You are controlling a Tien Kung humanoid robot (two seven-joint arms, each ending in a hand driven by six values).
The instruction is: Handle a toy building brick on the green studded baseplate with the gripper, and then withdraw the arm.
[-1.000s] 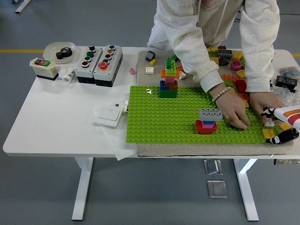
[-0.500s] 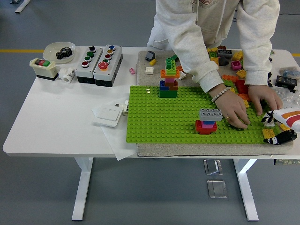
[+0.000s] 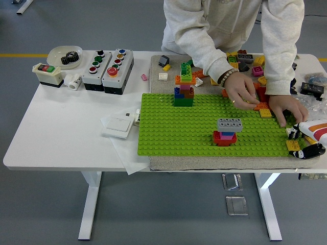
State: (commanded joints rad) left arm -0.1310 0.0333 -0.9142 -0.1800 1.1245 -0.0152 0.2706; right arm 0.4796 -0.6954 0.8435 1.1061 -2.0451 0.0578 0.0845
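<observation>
While the person's hand (image 3: 243, 91) lay flat on the baseplate (image 3: 168, 132) half a second ago, it now sits higher in the frame, at the plate's upper right edge, fingers curled among the loose bricks (image 3: 250, 64) there. Their other hand (image 3: 287, 108) stays at the right of the frame, fingertips resting on the plate's right edge, a little higher than it was a second ago. A yellow brick (image 3: 265, 113) and an orange one (image 3: 262, 106) now show just left of that hand, where the arm covered them before.

At the right edge of the frame, the robot's right hand (image 3: 306, 139) pokes in low, white with an orange stripe and dark fingers, just beside the plate's lower right corner. It has barely moved since the earlier frames. Its fingers stand apart, about half open, though most of the hand is cut off.

On the plate, the grey brick (image 3: 229, 124) sits on the red and blue stack (image 3: 224, 138), right of centre, unmoved. The taller tower (image 3: 184, 87) stands at the plate's upper edge, also unchanged.

In the upper left of the frame, the button boxes (image 3: 108, 64), the bowl (image 3: 64, 53) and the switch box (image 3: 46, 74) rest as before; the white plate switch (image 3: 119, 124) lies left of the baseplate.
</observation>
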